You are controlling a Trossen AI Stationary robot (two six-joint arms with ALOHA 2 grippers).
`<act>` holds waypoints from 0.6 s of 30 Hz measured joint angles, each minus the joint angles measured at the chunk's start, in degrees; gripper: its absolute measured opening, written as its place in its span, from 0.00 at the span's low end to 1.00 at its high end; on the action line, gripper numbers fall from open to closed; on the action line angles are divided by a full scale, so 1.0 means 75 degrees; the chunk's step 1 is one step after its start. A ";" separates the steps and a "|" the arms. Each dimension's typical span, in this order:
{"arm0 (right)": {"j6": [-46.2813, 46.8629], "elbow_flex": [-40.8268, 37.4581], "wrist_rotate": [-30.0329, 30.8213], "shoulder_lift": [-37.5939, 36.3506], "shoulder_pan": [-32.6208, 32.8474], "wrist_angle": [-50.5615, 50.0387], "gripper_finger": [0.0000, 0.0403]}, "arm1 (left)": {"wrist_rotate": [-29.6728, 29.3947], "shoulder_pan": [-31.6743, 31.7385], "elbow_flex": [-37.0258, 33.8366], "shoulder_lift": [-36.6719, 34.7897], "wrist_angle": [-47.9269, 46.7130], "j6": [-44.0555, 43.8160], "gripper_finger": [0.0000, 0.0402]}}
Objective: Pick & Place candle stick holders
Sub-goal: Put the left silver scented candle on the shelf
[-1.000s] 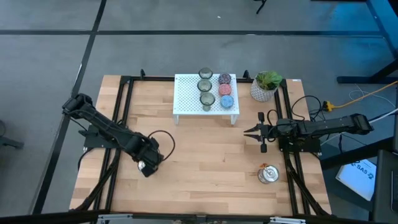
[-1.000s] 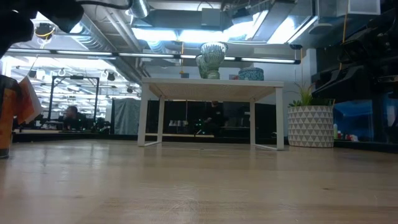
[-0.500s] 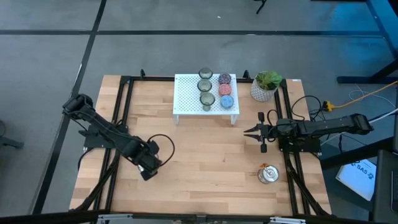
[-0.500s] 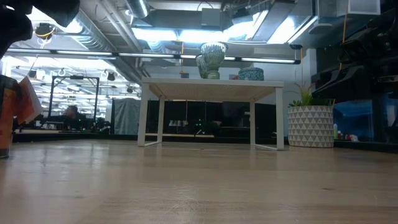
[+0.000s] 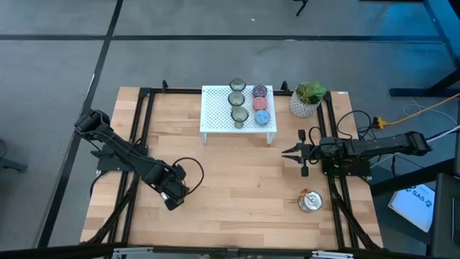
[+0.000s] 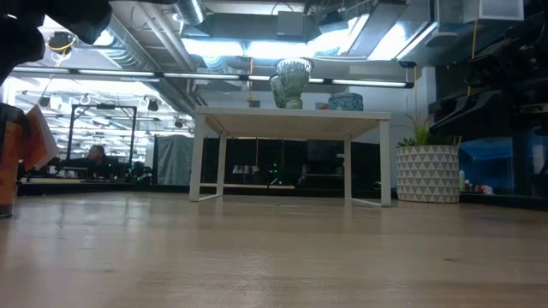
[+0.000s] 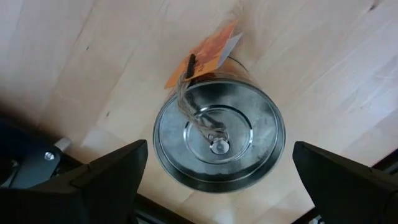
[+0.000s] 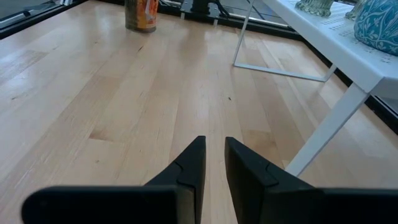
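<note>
left wrist view: left claw [image 7: 214, 180] spread wide over round shiny silver holder [image 7: 219, 134]; right claw [image 8: 213, 162] seemingly narrow.

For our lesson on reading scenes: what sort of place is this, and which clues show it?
Probably a robotics lab or workshop: two dark arms at a framed wooden table, bare ceiling pipes and strip lights in the room behind, and a grey floor marked with tape lines.

Six candle stick holders [image 5: 246, 103] sit on the white rack [image 5: 215, 113]. Right of the rack stands a plant pot [image 5: 305, 101]; a silver holder [image 5: 310, 201] lies well below it.
</note>
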 joint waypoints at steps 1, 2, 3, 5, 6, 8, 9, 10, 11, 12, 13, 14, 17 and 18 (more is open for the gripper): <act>0.0000 0.0000 -0.0001 0.0000 0.0000 -0.0002 0.16 | 0.0000 0.0000 -0.0025 0.0000 0.0015 0.0002 1.00; 0.0000 0.0000 0.0001 0.0000 0.0000 -0.0001 0.16 | 0.0004 0.0000 -0.0095 -0.0006 0.0059 0.0000 1.00; 0.0000 0.0000 0.0001 0.0000 0.0000 -0.0002 0.16 | 0.0047 0.0000 -0.0205 -0.0006 0.0124 0.0000 1.00; 0.0001 0.0000 0.0001 0.0000 0.0000 0.0000 0.16 | 0.0280 0.0000 -0.0499 -0.0006 0.0414 0.0003 1.00; 0.0000 0.0000 -0.0001 0.0001 -0.0001 -0.0001 0.16 | 0.0369 0.0000 -0.0650 -0.0006 0.0582 0.0009 1.00; 0.0001 0.0000 0.0000 0.0000 0.0000 0.0000 0.16 | 0.0438 0.0000 -0.0909 -0.0006 0.0999 0.0121 1.00; 0.0000 0.0000 0.0001 0.0000 0.0000 -0.0001 0.16 | 0.0458 0.0000 -0.1026 -0.0006 0.1152 0.0152 1.00; 0.0000 0.0000 0.0000 0.0002 0.0000 0.0000 0.16 | 0.0458 0.0000 -0.1114 -0.0004 0.1225 0.0212 1.00; 0.0000 0.0000 0.0001 0.0001 0.0000 -0.0002 0.16 | 0.0406 0.0000 -0.1177 -0.0003 0.1257 0.0288 1.00; 0.0000 0.0000 0.0001 0.0002 0.0000 -0.0002 0.16 | 0.0311 0.0000 -0.1229 -0.0003 0.1300 0.0368 1.00; 0.0000 0.0000 -0.0001 0.0003 0.0000 0.0000 0.16 | 0.0167 0.0000 -0.1279 -0.0003 0.1328 0.0442 1.00; 0.0000 0.0000 -0.0001 0.0000 0.0000 -0.0002 0.16 | -0.0004 0.0000 -0.1339 -0.0005 0.1332 0.0487 1.00; 0.0000 0.0000 -0.0001 0.0000 0.0000 0.0000 0.16 | -0.0347 0.0000 -0.1498 -0.0006 0.1343 0.0493 1.00; 0.0001 0.0000 0.0000 0.0000 0.0000 0.0000 0.16 | -0.0357 0.0003 -0.1546 -0.0006 0.1345 0.0490 1.00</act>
